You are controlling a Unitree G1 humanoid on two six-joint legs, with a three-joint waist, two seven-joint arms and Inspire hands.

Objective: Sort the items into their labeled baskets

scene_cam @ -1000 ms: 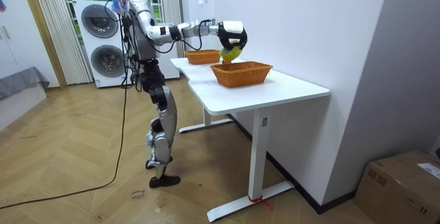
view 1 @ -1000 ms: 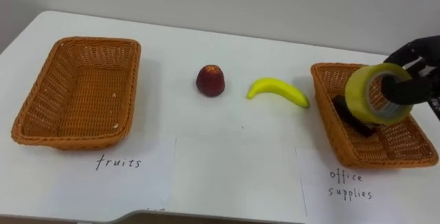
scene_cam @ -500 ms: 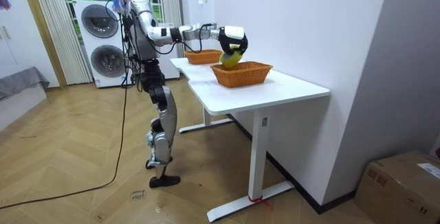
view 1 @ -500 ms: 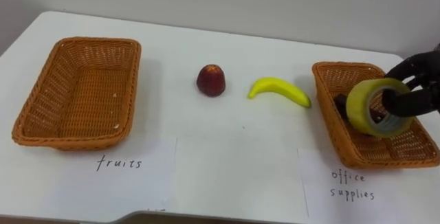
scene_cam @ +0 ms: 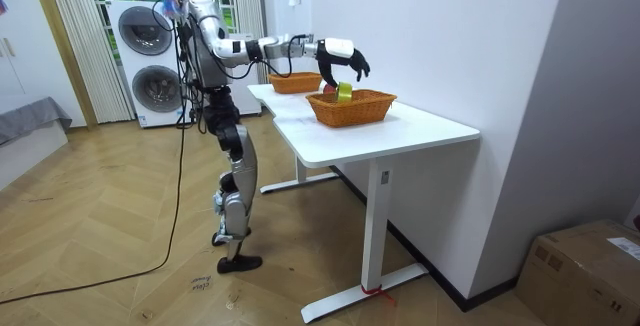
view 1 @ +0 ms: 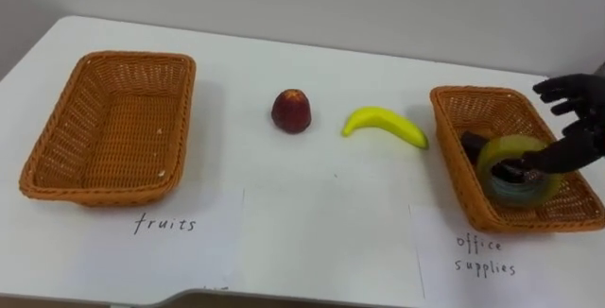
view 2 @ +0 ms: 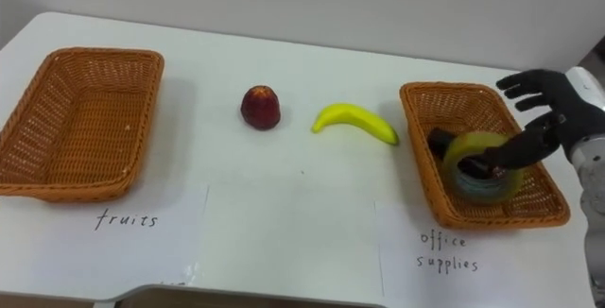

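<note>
Right hand spread and released above the office-supplies basket, thumb close at the tape roll lying inside; recommend a straight vertical lift to avoid snagging it; apple and banana lie unsorted on the table.

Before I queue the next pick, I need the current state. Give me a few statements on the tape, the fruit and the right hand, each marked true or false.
1. The tape roll lies inside the office supplies basket. True.
2. The banana is in the fruits basket. False: it lies on the table, between the apple and the office supplies basket.
3. The right hand is over the office supplies basket with its fingers spread. True.
4. The apple touches the banana. False: there is bare table between them.
</note>
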